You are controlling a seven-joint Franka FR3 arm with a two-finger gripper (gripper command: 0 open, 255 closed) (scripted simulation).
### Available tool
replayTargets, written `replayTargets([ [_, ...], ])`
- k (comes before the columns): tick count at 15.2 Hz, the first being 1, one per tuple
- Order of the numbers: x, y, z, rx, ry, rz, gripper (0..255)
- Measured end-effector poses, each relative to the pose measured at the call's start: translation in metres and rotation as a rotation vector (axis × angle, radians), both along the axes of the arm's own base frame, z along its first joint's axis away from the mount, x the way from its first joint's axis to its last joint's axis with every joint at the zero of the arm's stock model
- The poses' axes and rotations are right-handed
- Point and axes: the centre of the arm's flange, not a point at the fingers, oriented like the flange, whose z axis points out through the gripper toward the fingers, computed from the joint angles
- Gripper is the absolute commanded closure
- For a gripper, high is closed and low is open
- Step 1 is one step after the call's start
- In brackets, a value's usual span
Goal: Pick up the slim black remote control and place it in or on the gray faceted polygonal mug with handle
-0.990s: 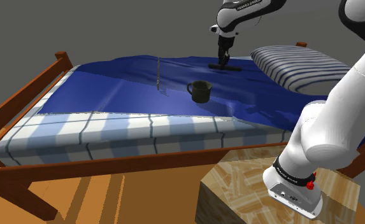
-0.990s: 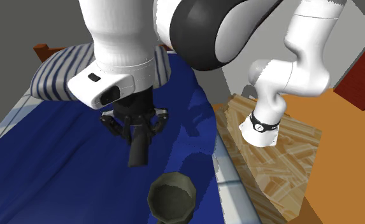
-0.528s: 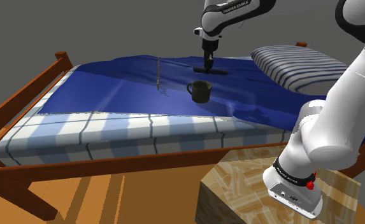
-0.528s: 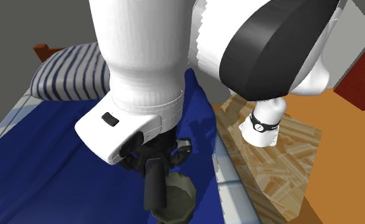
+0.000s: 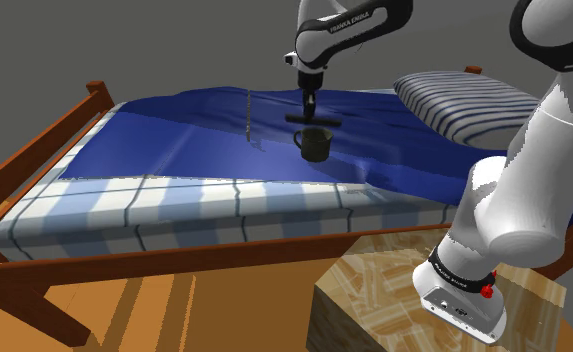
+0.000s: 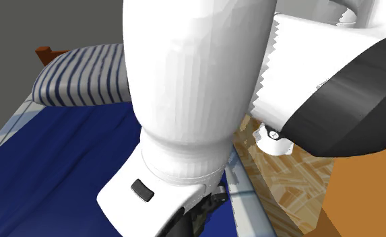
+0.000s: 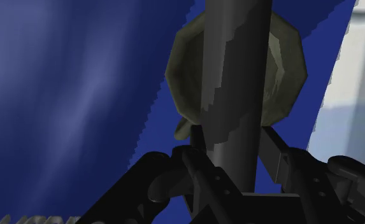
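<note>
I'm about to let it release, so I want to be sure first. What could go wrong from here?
1. The remote, clasped in the gripper, hangs across the mug and looks longer than its mouth is wide. Released like this, it may balance on the rim and slide off.
2. The mug stands on a rumpled blue blanket. A lopsided drop or a nudge from the gripper could tip it.
</note>
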Motion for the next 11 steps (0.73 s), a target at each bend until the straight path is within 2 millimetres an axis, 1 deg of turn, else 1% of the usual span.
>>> replayTargets([
  [7,0.000,0.000,-0.037,0.000,0.000,0.000,255],
  [9,0.001,0.001,-0.042,0.000,-0.002,0.000,255],
  [11,0.001,0.001,-0.043,0.001,-0.005,0.000,255],
])
